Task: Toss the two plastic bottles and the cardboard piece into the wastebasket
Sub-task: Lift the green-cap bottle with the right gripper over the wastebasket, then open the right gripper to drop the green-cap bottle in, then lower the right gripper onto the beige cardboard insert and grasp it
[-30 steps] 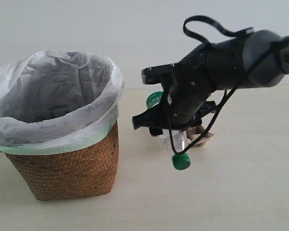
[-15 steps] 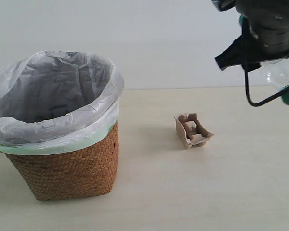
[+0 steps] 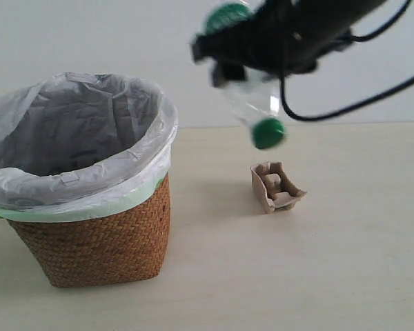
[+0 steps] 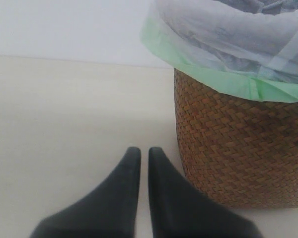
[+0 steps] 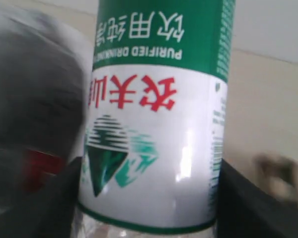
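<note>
Status of disposal task, items in descending order of size.

Tabletop [image 3: 345,276]: one task item lies on it in the exterior view; see the last entry.

Wastebasket [image 3: 96,241]: upright on the left of the tabletop, liner bag [image 3: 124,124] folded over the rim. Its inside is only partly in view, so I cannot confirm any contents.

Right pincer [image 3: 252,58]: raised well above the tabletop and clamped across the body of the green-capped bottle [image 3: 252,103]. The right wrist view shows a dark finger on either side of the green-white label [image 5: 154,124]. The bottle hangs tilted, green cap [image 3: 268,132] lowest. In the exterior view it sits to the right of the basket rim, above the gap between basket and cardboard, and I judge it not yet over the opening.

Left pincer [image 4: 144,163]: closed, fingers almost touching, nothing between them, low beside the wicker wall.

Black-capped bottle: not seen on the tabletop. A blurred red patch in the right wrist view is too indistinct to identify. It may be in the basket, but this is unverified.

Cardboard piece [image 3: 276,187]: on the tabletop, well apart from the basket, untouched.

Assessment: no item is confirmed disposed. The green-capped bottle is in carriage and needs release over the opening. The cardboard piece is outstanding.
</note>
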